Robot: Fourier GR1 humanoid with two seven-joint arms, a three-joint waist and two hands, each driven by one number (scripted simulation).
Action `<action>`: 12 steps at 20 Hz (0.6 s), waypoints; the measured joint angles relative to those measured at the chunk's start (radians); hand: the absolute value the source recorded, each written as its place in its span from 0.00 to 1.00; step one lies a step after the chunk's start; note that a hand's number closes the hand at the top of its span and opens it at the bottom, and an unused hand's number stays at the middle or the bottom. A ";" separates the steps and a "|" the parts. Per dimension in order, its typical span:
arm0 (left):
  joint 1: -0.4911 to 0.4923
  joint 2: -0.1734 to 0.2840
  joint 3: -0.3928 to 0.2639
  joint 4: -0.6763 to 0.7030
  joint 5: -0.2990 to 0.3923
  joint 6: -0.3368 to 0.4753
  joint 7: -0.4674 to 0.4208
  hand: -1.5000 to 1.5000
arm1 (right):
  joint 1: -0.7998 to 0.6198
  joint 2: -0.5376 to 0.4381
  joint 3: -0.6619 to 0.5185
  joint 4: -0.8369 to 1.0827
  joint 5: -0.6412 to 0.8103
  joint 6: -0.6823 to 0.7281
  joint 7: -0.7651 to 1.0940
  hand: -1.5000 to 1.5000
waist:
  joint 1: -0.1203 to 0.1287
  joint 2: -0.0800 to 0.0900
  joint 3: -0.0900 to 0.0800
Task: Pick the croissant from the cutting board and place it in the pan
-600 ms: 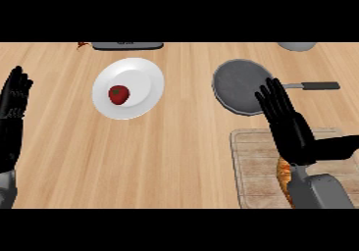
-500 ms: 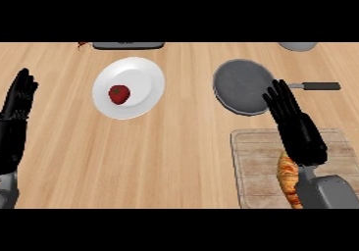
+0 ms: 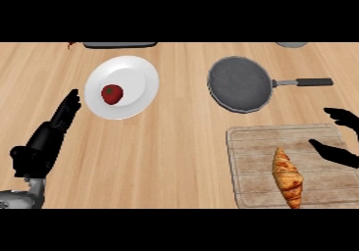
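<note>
One croissant (image 3: 287, 177) lies lengthwise on the cutting board (image 3: 247, 162), right hand (image 3: 340, 153) spread beside it.

Head view, my read: croissant (image 3: 287, 178) lies flat on the cutting board (image 3: 244, 147), golden brown, long axis running near to far, narrow tip pointing away from me, resting near the board's middle. Board is pale wood grain, rectangular, at lower right of the counter. Pan (image 3: 240, 84) sits beyond the board, dark grey, round, nothing in it, black handle pointing right.
</note>
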 measured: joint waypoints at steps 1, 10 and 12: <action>0.002 -0.009 -0.011 0.001 0.006 -0.007 0.013 0.50 | 0.019 -0.008 0.004 -0.004 0.044 -0.048 0.015 0.00 | 0.001 -0.004 0.002; -0.044 -0.038 -0.046 0.006 0.017 -0.045 0.108 0.50 | 0.143 -0.105 0.146 -0.179 0.337 -0.055 0.382 0.00 | 0.030 -0.014 0.008; -0.063 -0.044 -0.048 0.007 0.017 -0.046 0.129 0.50 | 0.121 -0.139 0.180 -0.230 0.380 0.025 0.502 0.00 | 0.035 -0.014 0.008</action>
